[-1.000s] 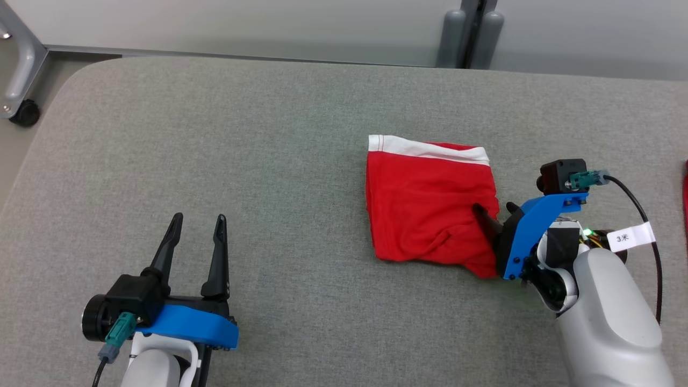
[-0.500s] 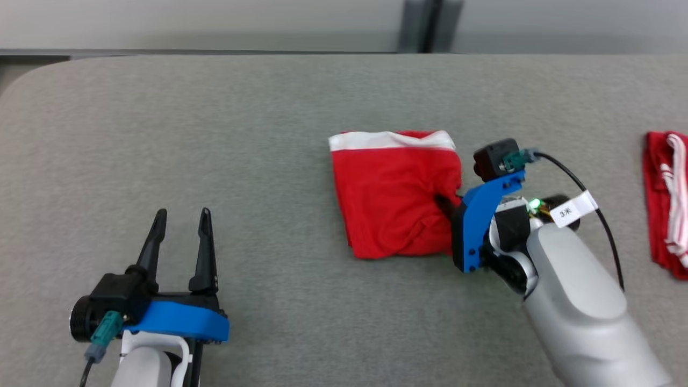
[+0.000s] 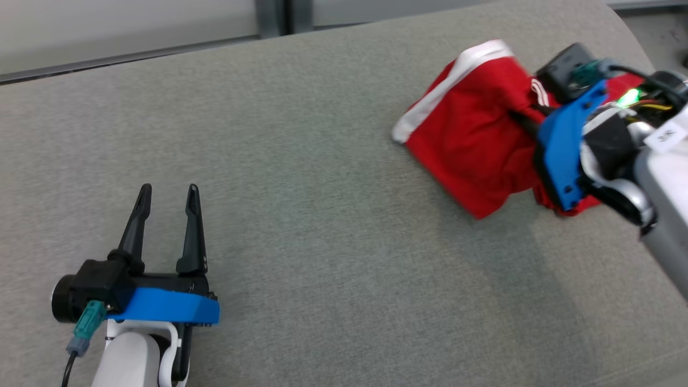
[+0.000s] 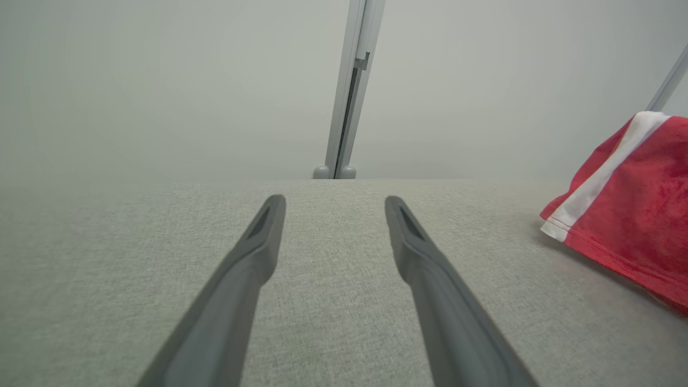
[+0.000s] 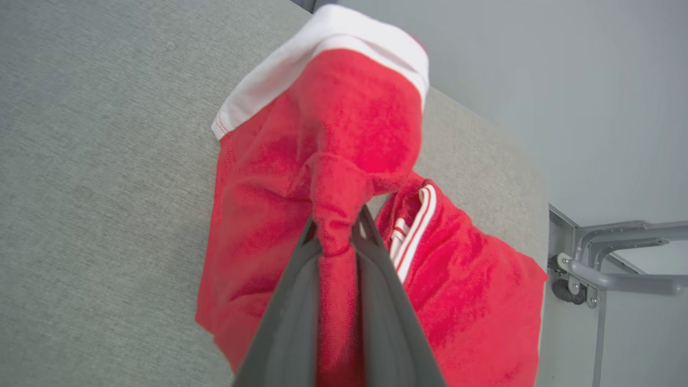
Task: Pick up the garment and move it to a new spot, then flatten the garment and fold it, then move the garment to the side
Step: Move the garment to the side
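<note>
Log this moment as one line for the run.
right pincer: shut on red garment | garment: partly lifted off table | left pincer: open, empty

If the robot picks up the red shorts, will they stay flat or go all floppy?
Probably floppy: the shorts bunch into a thin twist where the right gripper pinches them, and the rest sags. Likely light, since one small pinch seems to hold them up. Probably not slippery, because the cloth looks fuzzy.
</note>
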{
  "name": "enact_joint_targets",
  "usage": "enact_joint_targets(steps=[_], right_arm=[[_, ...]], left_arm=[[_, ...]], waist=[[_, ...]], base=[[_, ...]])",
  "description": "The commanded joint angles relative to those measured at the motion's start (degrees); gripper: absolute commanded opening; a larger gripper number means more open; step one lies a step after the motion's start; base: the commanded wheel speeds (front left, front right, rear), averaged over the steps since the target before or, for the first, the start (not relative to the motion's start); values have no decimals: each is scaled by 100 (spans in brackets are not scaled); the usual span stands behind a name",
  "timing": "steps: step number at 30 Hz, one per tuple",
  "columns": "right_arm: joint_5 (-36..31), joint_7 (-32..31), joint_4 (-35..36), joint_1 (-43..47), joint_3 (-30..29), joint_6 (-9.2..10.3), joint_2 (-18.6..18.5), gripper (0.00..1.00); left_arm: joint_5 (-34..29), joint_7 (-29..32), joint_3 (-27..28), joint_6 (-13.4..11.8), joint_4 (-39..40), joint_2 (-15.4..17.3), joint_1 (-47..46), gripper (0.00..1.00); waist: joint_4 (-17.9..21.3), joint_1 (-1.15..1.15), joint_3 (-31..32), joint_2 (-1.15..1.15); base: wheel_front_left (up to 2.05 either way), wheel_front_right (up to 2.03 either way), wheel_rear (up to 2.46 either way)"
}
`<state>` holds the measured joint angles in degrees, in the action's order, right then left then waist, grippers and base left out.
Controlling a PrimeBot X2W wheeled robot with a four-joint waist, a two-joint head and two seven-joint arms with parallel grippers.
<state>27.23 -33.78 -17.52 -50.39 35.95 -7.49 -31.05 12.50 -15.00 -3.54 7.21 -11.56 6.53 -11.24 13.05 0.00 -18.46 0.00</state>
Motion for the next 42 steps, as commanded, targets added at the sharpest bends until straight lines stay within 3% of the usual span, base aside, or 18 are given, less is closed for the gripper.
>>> enact_joint_targets(steps=[1, 7, 14, 21, 22, 23, 27, 33, 38, 42], right_arm=[[65, 68, -49, -59, -54, -1, -92, 0], [150, 561, -442, 28, -479, -1, -468, 0], [-138, 1355, -1269, 160, -952, 0, -924, 0], [-472, 2014, -2171, 125, -1572, 0, -845, 0], [-587, 2123, -2279, 135, -1659, -1, -799, 39], [-674, 2223, -2400, 146, -1784, 0, -761, 100], [-962, 2420, -2675, 247, -2057, 0, -567, 100], [-1238, 2837, -2770, 626, -2654, -1, -258, 100], [-1058, 3400, -1797, 1590, -2879, -1, 141, 100], [-931, 3564, -1080, 2245, -2985, -1, 395, 100]], left_arm=[[-28, -23, -26, 41, 23, 49, -126, 100], [9, -23, -254, 25, -2, 325, -333, 100], [-20, 84, -424, 25, 185, 554, -534, 100], [-33, 271, -461, 19, 411, 722, -635, 100], [-38, 286, -476, 19, 412, 736, -650, 100], [-43, 297, -492, 17, 415, 740, -659, 100], [-31, 266, -533, -14, 390, 706, -631, 100], [115, 111, -564, -49, 90, 492, -378, 100], [247, 22, -538, -120, -244, 258, 40, 100], [321, -8, -477, -147, -353, 160, 269, 100]], waist=[[84, 0, -52, 0], [294, 0, -441, 0], [187, 0, -891, 0], [71, 0, -1167, 0], [51, 0, -1167, 0], [33, 0, -1154, 0], [-22, 0, -1011, 0], [-223, 0, -274, 0], [-496, 0, 634, 0], [-653, 0, 1000, 0]], base=[[0, 0, 0], [0, 0, 0], [0, 0, 0], [0, 0, 0], [0, 0, 0], [0, 0, 0], [0, 0, 0], [0, 0, 0], [0, 0, 0], [0, 0, 0]])
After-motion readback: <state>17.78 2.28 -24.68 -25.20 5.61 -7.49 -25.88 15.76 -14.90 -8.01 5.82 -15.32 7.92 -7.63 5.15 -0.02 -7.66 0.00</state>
